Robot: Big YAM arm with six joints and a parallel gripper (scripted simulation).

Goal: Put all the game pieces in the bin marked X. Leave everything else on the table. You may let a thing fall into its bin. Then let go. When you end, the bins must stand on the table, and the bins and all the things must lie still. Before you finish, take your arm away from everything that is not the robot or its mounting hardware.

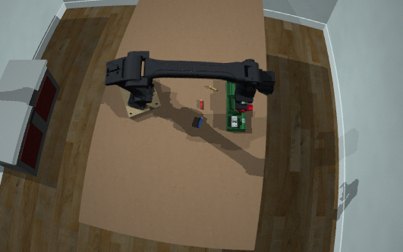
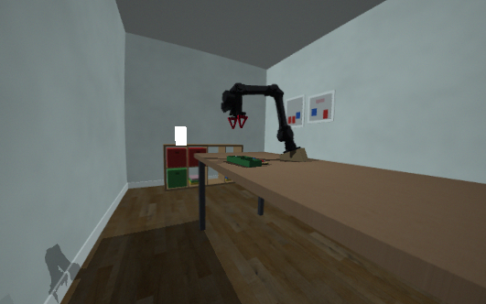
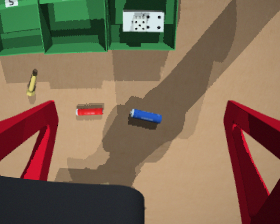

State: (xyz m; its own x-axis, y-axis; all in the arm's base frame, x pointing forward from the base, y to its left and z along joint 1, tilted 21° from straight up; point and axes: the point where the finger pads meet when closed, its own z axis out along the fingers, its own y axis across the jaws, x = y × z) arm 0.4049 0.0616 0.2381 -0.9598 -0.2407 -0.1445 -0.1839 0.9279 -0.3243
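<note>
White pieces with black dots [image 3: 155,21] [image 1: 234,121] lie in the end compartment of the green row of bins [image 3: 75,50] [image 1: 236,130] [image 2: 244,161]. Whether they are one piece or two overlapping is unclear. No X mark is readable. My gripper [image 3: 140,110] [image 2: 237,127] is open and empty, high above the table. In the wrist view, a blue cylinder [image 3: 146,116] [image 1: 199,122] and a red cylinder [image 3: 89,112] [image 1: 202,104] lie on the table below, between the fingers. A thin yellow item with a dark end [image 3: 32,84] [image 1: 213,88] lies left of them.
The two other bin compartments visible in the wrist view show no things inside, though their far parts are cut off. A label [image 3: 11,2] on the left one looks like S or 5. The arm covers part of the bins in the top view. The arm's base [image 2: 296,155] stands left of the small things in the top view.
</note>
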